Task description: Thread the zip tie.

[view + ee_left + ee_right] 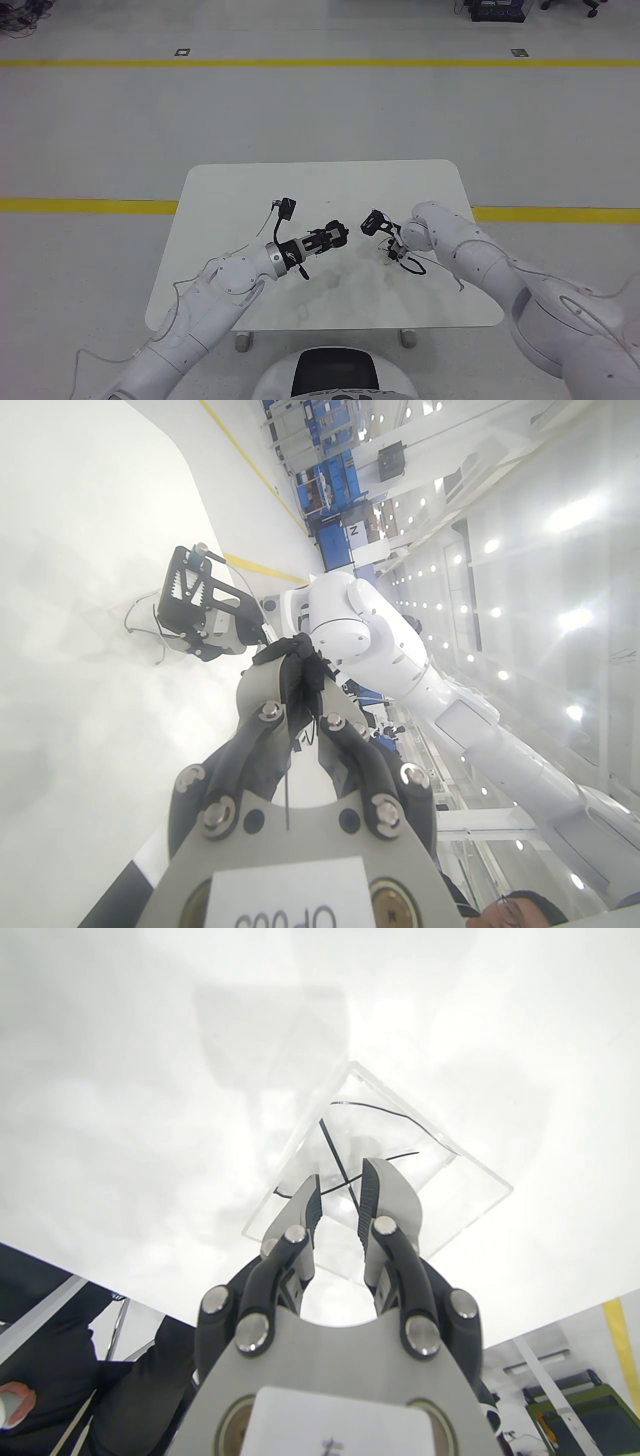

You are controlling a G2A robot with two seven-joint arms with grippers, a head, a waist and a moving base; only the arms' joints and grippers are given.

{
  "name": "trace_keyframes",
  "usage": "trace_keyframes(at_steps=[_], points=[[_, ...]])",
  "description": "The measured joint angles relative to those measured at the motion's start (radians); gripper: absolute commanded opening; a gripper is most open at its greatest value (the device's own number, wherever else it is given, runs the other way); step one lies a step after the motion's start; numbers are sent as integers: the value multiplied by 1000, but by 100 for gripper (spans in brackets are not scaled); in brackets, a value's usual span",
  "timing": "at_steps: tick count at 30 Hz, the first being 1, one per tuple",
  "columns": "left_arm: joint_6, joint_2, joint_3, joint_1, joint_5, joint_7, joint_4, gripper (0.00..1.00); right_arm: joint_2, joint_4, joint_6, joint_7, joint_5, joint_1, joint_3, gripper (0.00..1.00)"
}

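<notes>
My left gripper is shut on a thin black zip tie, whose strand runs back between the fingers towards the wrist. In the top view this gripper is held over the middle of the white table. My right gripper stands open just above a clear plastic tray holding loose black zip ties; two of them cross under its fingers. From above, the right gripper faces the left one across a short gap, and it appears beyond the left fingertips as well.
Loose zip ties lie on the table under the right wrist. They also show beside the right gripper from the left wrist. The table's far half and left side are bare. Its rounded edge is well away from the right gripper.
</notes>
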Motion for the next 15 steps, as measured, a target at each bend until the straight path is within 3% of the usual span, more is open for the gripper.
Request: trace_keyframes(at_steps=[15], points=[[0, 0, 0, 0, 0, 0, 0, 0, -21, 34, 0, 9, 7, 3, 0, 5]])
